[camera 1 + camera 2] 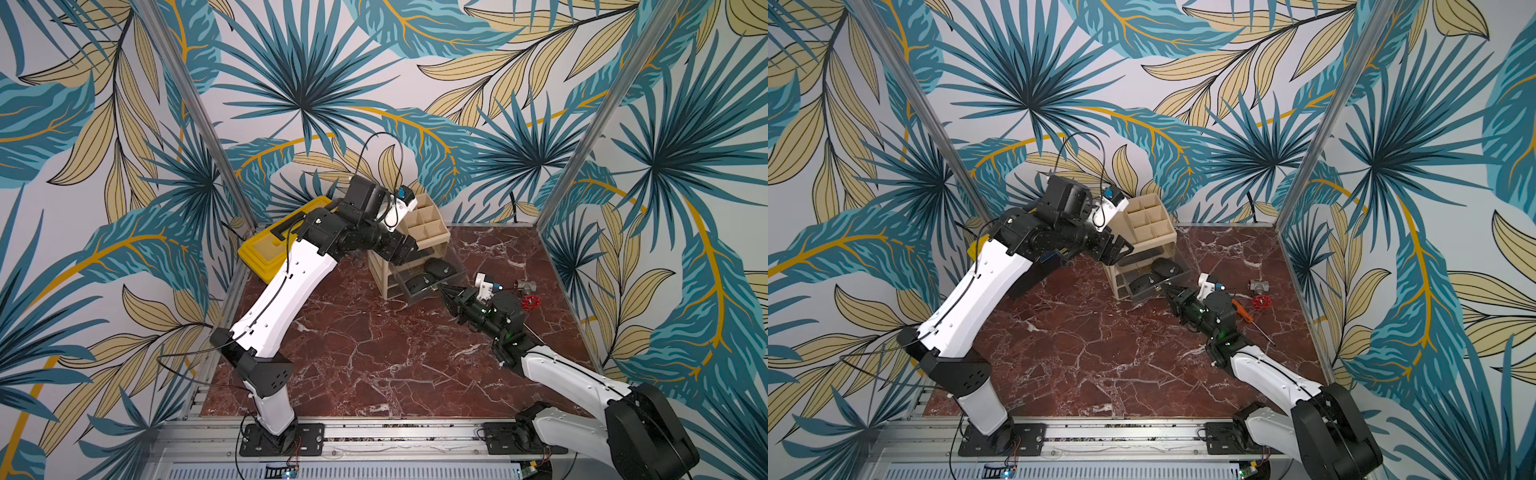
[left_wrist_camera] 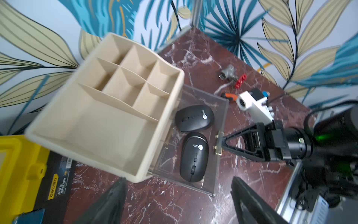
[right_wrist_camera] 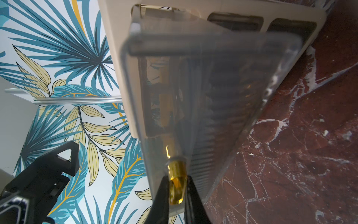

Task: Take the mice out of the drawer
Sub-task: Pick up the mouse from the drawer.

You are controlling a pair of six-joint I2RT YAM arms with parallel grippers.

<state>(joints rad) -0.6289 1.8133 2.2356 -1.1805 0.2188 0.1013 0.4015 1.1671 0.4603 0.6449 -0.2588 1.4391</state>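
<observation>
**A:** Where are the mice?

**B:** Two show, both inside the clear drawer [image 2: 221, 124], which stands pulled out of the beige organizer [image 2: 108, 124]. The first mouse [image 2: 194, 118] and the second mouse [image 2: 194, 157] lie side by side on the drawer's floor. They sit close together and roughly at right angles to each other (each is dark, with a scroll wheel and a small pale mark).

**A:** And the grippers?

**B:** The right gripper [image 3: 175, 186] pinches the gold handle [image 3: 174, 170] on the drawer's front wall. The right wrist view shows both fingers pressed against it. The left gripper [image 2: 178, 179] hangs above the drawer, with its fingers [image 2: 249, 201] spread wide and clear of both mice.

**A:** What lies around them?

**B:** A yellow toolbox [image 2: 19, 164] sits near the organizer on the left arm's side. On the right arm's side are a metal valve [image 2: 228, 72] with a red handwheel and an orange-handled screwdriver [image 2: 229, 96]. Both lie on the red marble tabletop [image 1: 374, 353], apart from the drawer.
</observation>
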